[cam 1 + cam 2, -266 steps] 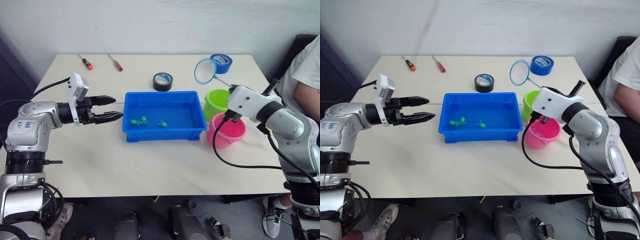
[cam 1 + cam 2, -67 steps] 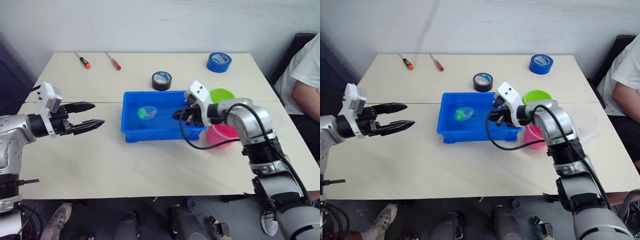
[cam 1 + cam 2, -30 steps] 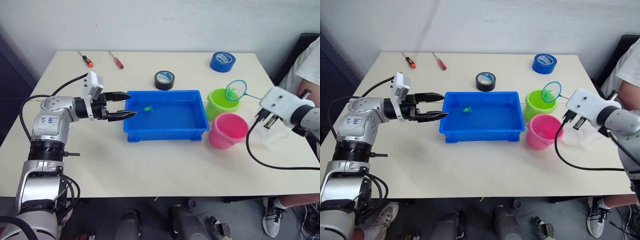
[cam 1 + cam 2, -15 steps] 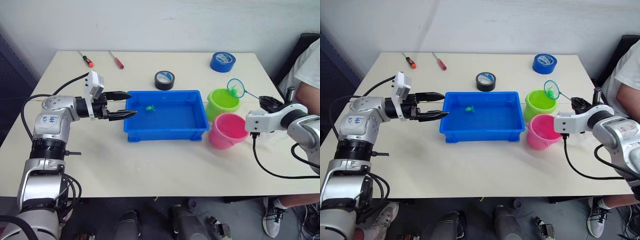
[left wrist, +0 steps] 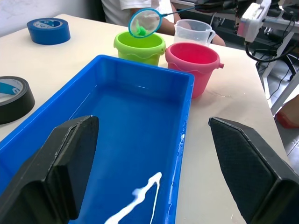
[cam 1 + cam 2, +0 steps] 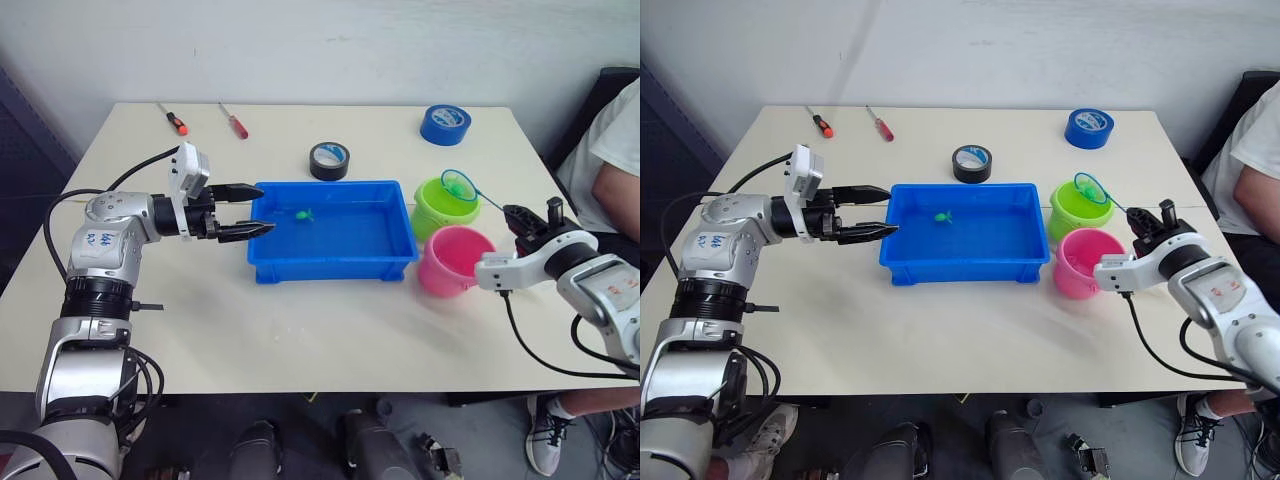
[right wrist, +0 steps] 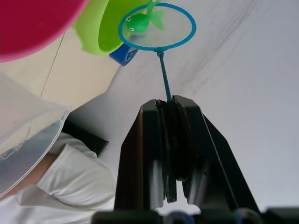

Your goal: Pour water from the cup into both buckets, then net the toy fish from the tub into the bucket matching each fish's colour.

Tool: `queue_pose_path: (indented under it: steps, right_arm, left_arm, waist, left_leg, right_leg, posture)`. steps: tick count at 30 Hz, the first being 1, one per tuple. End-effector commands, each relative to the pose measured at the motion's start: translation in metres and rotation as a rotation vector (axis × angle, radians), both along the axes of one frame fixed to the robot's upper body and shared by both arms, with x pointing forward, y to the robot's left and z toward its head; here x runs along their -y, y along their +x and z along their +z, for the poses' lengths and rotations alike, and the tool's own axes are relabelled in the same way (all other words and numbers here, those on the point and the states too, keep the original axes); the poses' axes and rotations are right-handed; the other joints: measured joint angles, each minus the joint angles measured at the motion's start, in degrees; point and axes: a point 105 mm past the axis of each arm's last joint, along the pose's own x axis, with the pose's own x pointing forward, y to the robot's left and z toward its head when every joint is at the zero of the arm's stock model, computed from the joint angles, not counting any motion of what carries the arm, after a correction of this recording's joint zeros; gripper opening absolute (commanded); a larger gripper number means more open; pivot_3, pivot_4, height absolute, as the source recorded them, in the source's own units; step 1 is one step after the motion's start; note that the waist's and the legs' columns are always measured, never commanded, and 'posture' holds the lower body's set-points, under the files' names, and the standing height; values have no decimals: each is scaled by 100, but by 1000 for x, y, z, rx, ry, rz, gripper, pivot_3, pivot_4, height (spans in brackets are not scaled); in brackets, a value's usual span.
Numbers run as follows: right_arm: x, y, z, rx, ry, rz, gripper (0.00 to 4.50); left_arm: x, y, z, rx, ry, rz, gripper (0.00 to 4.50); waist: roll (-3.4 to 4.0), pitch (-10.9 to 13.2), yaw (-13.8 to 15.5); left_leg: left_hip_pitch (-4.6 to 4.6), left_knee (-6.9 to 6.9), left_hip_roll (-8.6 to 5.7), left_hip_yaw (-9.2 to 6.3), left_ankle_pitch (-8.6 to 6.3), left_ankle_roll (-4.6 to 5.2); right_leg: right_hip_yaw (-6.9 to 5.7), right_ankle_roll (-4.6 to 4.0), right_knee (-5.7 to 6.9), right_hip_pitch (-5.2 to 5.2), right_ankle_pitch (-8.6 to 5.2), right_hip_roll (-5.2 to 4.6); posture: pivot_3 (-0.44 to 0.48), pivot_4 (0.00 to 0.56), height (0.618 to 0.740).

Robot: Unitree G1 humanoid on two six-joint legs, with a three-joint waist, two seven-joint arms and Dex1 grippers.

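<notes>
The blue tub (image 6: 335, 268) sits mid-table holding water and one green toy fish (image 6: 303, 213). To its right stand the lime green bucket (image 6: 445, 208) and the pink bucket (image 6: 455, 262). My right gripper (image 6: 517, 215) is shut on the handle of the net (image 6: 460, 183). The hoop hangs just over the green bucket's rim with a green fish (image 7: 142, 21) in it. The clear cup (image 5: 194, 31) stands to the right of the pink bucket, near my right arm. My left gripper (image 6: 266, 208) is open at the tub's left end, holding nothing.
A black tape roll (image 6: 328, 160) lies behind the tub and a blue tape roll (image 6: 444, 124) at the back right. Two screwdrivers (image 6: 172, 120) (image 6: 233, 122) rest at the back left. A seated person (image 6: 615, 150) is close to the table's right edge.
The net hoop has dropped and shifted slightly left, closer over the green bucket, with the green fish still in it. My right arm has lowered. The left arm has not moved.
</notes>
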Motion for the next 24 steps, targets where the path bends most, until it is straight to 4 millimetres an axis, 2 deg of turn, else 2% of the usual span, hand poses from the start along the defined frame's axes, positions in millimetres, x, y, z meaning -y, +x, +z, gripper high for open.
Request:
queue_pose_path:
  steps: [1, 9, 12, 14, 17, 21, 24]
  right_arm:
    - [-2, -3, 18, 116, -39, 12, 0]
    - [-1, -2, 15, 142, -36, 18, 0]
    - [-10, -2, 25, 167, 40, 56, 0]
    - [-31, 0, 49, 171, 211, 129, 0]
    - [-51, 5, 61, 66, 511, 186, 0]
    - [-71, 21, 63, -182, 979, 203, 0]
    - [-91, 30, 48, -449, 1225, 211, 0]
  left_arm:
    - [1, -1, 12, 48, -2, -10, 4122]
    - [-2, -2, 13, 50, -2, -1, 4122]
    - [-4, -2, 14, 50, 1, 7, 4122]
    - [-11, -3, 18, 46, -9, 28, 4122]
    - [-25, -4, 24, 38, -18, 72, 4122]
    - [-58, -7, 23, 35, 31, 187, 4122]
    - [-73, -13, 24, 40, 29, 241, 4122]
  waist:
    - [0, 0, -10]
    - [0, 0, -13]
    - [0, 0, -20]
    - [-1, 1, -54]
    - [-1, 1, -100]
    - [-7, -2, -129]
    - [-6, -1, -109]
  left_leg:
    - [3, 1, 1, 1, 4, -6]
    - [35, -7, 5, 18, 2, -3]
    - [47, -12, 6, 22, 1, -2]
    - [52, -13, 7, 29, 2, -3]
    - [69, -18, 11, 42, 3, -6]
    - [78, -26, 25, 24, 8, -16]
    - [79, -24, 24, 24, 9, -16]
  right_leg:
    - [0, 0, 2, 1, 0, 2]
    - [2, 0, 9, 17, 0, 19]
    - [4, 0, 9, 25, 0, 22]
    - [9, 0, 13, 25, 0, 24]
    - [21, 0, 23, 30, 1, 35]
    - [10, -3, 23, 39, 0, 43]
    - [2, -8, 29, 39, 1, 31]
  posture:
    - [0, 150, 734]
    - [0, 150, 734]
    - [0, 150, 734]
    - [0, 150, 734]
    - [0, 150, 734]
    - [0, 150, 734]
    - [0, 150, 734]
